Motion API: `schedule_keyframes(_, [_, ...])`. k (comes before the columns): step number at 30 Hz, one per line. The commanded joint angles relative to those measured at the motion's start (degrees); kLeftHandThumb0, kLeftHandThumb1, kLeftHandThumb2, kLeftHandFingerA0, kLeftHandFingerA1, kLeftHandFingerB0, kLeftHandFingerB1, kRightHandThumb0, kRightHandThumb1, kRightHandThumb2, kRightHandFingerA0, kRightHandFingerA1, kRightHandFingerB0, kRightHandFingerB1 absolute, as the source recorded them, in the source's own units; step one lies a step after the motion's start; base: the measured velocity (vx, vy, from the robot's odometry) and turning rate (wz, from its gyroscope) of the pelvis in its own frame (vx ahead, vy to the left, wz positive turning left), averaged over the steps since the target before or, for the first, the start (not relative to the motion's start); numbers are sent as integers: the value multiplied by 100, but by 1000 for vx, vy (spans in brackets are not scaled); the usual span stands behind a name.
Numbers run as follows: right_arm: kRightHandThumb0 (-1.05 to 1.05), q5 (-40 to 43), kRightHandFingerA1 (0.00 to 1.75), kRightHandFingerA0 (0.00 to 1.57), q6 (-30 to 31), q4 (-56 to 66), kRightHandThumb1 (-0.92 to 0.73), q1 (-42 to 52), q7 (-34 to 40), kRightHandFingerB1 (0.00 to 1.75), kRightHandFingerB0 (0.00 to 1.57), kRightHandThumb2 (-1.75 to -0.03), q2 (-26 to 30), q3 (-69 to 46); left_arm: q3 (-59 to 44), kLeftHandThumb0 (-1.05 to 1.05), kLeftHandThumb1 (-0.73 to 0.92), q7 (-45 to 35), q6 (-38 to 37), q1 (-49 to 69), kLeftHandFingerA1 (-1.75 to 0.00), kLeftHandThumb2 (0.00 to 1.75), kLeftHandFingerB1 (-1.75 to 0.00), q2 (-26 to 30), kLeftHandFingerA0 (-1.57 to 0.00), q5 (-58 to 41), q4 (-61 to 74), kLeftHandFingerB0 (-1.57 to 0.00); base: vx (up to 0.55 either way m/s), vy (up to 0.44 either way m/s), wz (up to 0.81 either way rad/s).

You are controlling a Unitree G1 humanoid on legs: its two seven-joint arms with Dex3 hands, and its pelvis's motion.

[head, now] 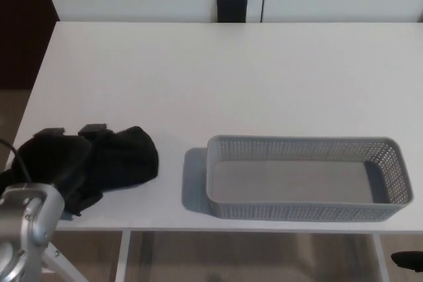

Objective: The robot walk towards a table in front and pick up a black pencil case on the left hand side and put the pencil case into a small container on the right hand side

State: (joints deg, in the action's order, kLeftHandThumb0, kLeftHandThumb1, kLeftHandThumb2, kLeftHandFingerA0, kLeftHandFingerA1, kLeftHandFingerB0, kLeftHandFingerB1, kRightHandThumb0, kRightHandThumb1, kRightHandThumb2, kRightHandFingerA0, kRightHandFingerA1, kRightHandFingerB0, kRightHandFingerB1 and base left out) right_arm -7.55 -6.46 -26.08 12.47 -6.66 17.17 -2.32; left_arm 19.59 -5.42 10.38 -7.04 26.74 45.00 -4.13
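The black pencil case [132,156] lies near the front left corner of the white table [198,77]. My left hand [56,163], also black, comes in from the lower left and is wrapped around the case's left end, with fingers over its top and thumb below. Hand and case blend together, so the exact grip line is hard to make out. The silver wrist joint [23,222] shows at the bottom left. The grey mesh container [307,211], long and shallow, sits empty at the front right, a hand's width right of the case. Only the tip of my right hand shows, at the bottom right edge.
A small black block [232,9] stands beyond the table's far edge against white cabinet doors. The table's front edge runs just below the container and the case. The dark shape [408,261] at bottom right is the tip of my right hand.
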Motion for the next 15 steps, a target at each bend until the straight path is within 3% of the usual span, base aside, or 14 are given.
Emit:
schedule_keyframes(1, [-30,-80,44,60,5,-51,-49,-86,8,44,62,-54,169,2,-569,-23,92,-599,-728,111,-149,72,-65,138,-75,-1269,813,-78,0,0,0])
schedule_keyframes(2, [-30,-91,44,60,5,-60,-49,-87,0,43,62,-55,174,15,-809,-25,91,-825,-678,20,-161,66,-65,224,-78,-1499,1131,-80,-21,5,6])
schedule_keyframes(4, [-30,-72,44,60,25,-48,-49,-81,-24,43,62,-55,178,5,-954,-25,87,-1022,-598,-72,-167,68,-67,263,-77,-1643,1347,-81,0,0,0])
schedule_keyframes(12, [-31,-9,44,59,73,-57,-50,-39,-89,44,63,-56,162,-3,-1259,-20,82,-1744,-58,-979,-166,64,-70,344,-76,-1865,1981,-82,0,0,0])
schedule_keyframes(15, [-31,-47,45,63,56,-93,-50,-65,-62,44,65,-55,172,17,-1082,-16,79,-2072,326,-1650,-153,64,-68,267,-79,-1740,2159,-84,0,0,0])
